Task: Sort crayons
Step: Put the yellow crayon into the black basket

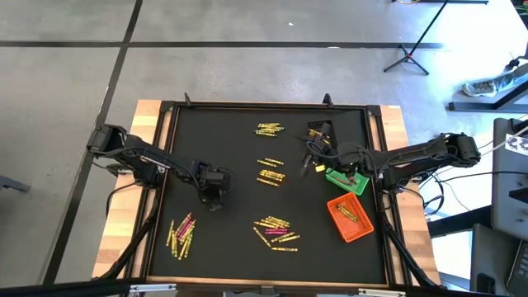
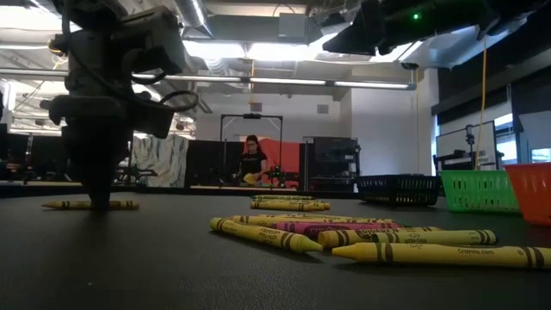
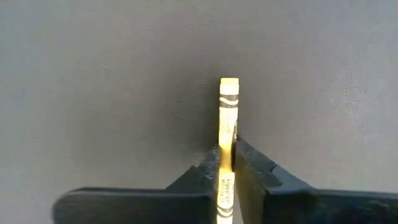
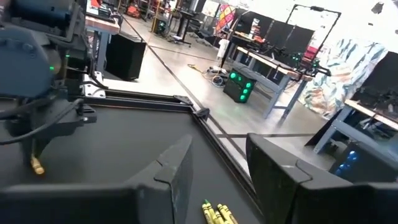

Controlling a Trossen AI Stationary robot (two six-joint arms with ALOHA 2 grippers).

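Observation:
Yellow and a few pink crayons lie in loose groups on the black mat: at the near left (image 1: 181, 235), the near middle (image 1: 276, 231) and the far middle (image 1: 270, 129). My left gripper (image 1: 214, 198) points down at the mat's left half, shut on one yellow crayon (image 3: 228, 112), which also shows in the low view (image 2: 90, 205). My right gripper (image 1: 312, 161) hovers level above the mat near the bins, open (image 4: 217, 155), with nothing between its fingers. My left gripper pinches the yellow crayon about its middle (image 3: 227, 140) between its two fingers (image 3: 255, 171). The fingers come from above, pointing down, and lie across the crayon. The crayon lies level on the mat, both ends sticking out past the fingers (image 2: 60, 205).
A black bin (image 1: 318, 130), a green bin (image 1: 346, 180) and an orange bin (image 1: 350, 219) holding a few crayons stand along the mat's right side. More crayons (image 1: 271, 175) lie at the mat's centre. A raised frame (image 1: 264, 105) edges the mat.

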